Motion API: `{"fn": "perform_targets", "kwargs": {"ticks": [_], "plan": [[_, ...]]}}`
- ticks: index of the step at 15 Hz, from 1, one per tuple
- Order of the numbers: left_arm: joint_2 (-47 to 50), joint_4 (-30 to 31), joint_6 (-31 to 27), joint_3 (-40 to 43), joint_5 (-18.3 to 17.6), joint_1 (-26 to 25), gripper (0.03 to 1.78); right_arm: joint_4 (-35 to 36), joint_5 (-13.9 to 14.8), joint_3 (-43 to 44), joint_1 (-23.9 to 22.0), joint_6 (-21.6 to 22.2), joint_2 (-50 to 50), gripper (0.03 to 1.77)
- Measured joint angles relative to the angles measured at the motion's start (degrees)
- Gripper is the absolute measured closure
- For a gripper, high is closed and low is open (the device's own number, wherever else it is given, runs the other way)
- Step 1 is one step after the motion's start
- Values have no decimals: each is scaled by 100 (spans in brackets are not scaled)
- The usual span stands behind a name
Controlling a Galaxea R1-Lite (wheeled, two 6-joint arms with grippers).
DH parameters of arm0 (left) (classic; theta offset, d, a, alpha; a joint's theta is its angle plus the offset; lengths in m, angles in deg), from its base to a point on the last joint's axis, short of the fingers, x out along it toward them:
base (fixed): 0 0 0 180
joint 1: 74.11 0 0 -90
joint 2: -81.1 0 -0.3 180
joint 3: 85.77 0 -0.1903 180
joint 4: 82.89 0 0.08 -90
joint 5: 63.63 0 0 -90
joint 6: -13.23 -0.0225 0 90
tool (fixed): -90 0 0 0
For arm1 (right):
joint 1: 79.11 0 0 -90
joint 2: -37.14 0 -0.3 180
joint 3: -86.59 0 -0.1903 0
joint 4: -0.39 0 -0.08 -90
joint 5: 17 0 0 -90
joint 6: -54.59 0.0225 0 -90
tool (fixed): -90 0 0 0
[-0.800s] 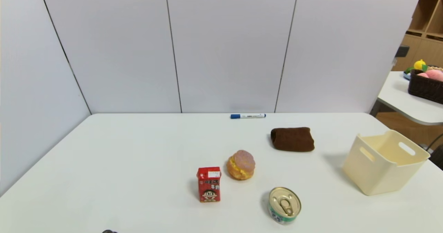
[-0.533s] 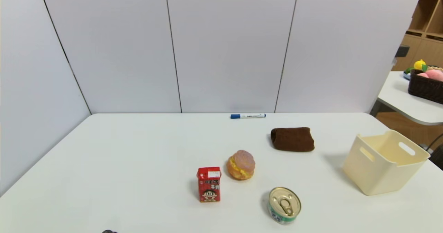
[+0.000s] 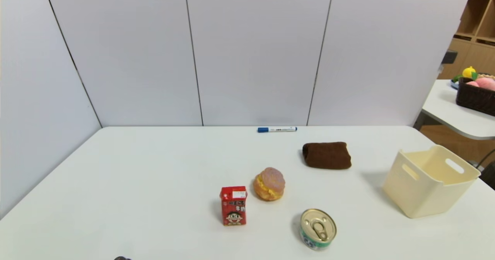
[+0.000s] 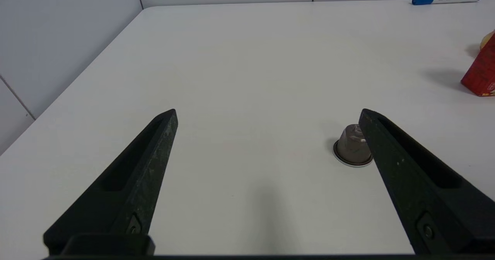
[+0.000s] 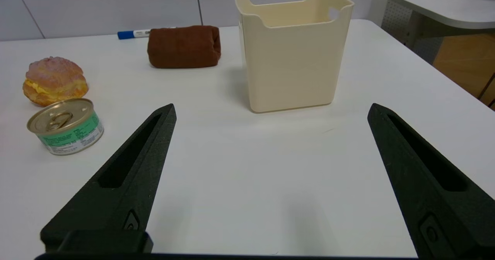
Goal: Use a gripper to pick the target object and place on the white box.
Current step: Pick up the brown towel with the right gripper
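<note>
- Right gripper (image 5: 272,106): released and empty, its jaws spread wide above the near table, presumably to leave room for the towel's bulk.
- Left gripper (image 4: 268,111): idle over the table's left part, jaws apart.
- White box (image 3: 415,194): upright and open-topped at the table's right, ready to receive.
- Brown towel roll (image 3: 328,155): on the table beyond the bun (image 3: 269,184), lying lengthwise; a grip across its narrower width probably suits it.

Black, tapered fingers with recessed slots and small screws near their bases form the left gripper (image 4: 268,113) and right gripper (image 5: 272,107) alike.
</note>
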Motion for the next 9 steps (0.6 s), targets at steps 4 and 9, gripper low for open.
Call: {"fn": "perform_targets", "kwargs": {"ticks": [4, 9], "plan": [[0, 0, 0, 0, 0, -2, 12, -33, -68, 62, 0, -15, 43, 9], [0, 0, 0, 0, 0, -2, 12, -410, -660, 1213, 10, -6, 318, 9]]}}
